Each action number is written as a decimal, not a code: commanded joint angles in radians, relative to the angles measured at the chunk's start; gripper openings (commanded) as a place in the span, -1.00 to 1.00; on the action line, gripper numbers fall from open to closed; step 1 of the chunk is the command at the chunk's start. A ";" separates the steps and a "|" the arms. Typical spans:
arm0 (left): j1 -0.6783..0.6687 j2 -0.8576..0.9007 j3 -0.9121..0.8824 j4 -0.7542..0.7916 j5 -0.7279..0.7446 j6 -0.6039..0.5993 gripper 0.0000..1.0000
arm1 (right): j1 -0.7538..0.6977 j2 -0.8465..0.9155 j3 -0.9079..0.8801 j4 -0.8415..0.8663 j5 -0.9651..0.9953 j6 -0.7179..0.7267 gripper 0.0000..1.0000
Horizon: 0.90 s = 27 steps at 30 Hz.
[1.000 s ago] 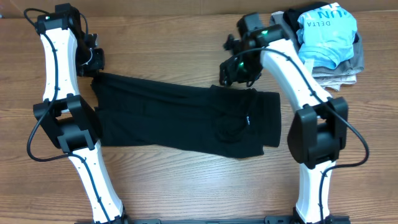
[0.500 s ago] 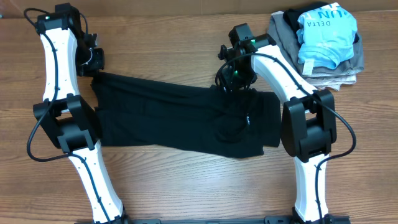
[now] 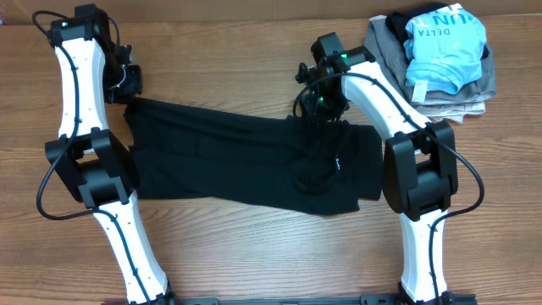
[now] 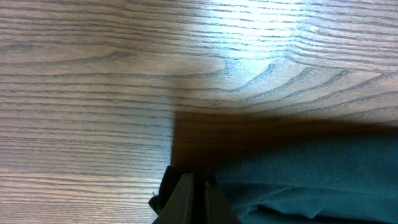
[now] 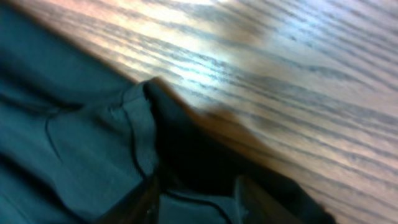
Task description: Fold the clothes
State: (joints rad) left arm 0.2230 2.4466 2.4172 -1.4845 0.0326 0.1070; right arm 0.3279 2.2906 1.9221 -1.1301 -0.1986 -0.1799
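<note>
Tabletop (image 3: 254,51): wood-grain brown, with light glaring off it in both wrist views.
Room: only a pale strip shows beyond the far edge, top right of the overhead view; what it is cannot be told.
Task item: the clothes (image 3: 220,161), one black wrinkled garment, lie partly bunched across the middle of the tabletop between the two arms, long side running left to right.
Logo: a small white mark (image 3: 338,163) sits near the garment's right end; too small to read.
Left arm (image 3: 80,93): reaches to the garment's far left corner.
Left jaws: pressed together, fingertips (image 4: 181,196) at the very edge of the cloth (image 4: 311,174); whether fabric is caught between them cannot be made out.
Right arm (image 3: 381,93): bends in over the garment's far edge, near the right end.
Right jaws: spread, the blurred fingers (image 5: 252,199) low over a hemmed fold of dark cloth (image 5: 74,143); no firm pinch can be seen.
Far right corner: a light blue shirt (image 3: 445,42) lies on top of grey and beige folded garments (image 3: 457,100), well apart from the black one.
Cut off: both arm bases run out of the lower edge of the overhead view; the wrist views show only the fingertips.
</note>
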 commanded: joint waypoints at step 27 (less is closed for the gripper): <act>0.006 -0.031 0.017 0.009 -0.013 -0.010 -0.92 | -0.010 -0.016 0.105 -0.021 -0.082 -0.026 -0.92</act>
State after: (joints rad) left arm 0.2230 2.4466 2.4172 -1.4776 0.0326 0.1070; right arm 0.3271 2.2940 1.9469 -1.1492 -0.2729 -0.2092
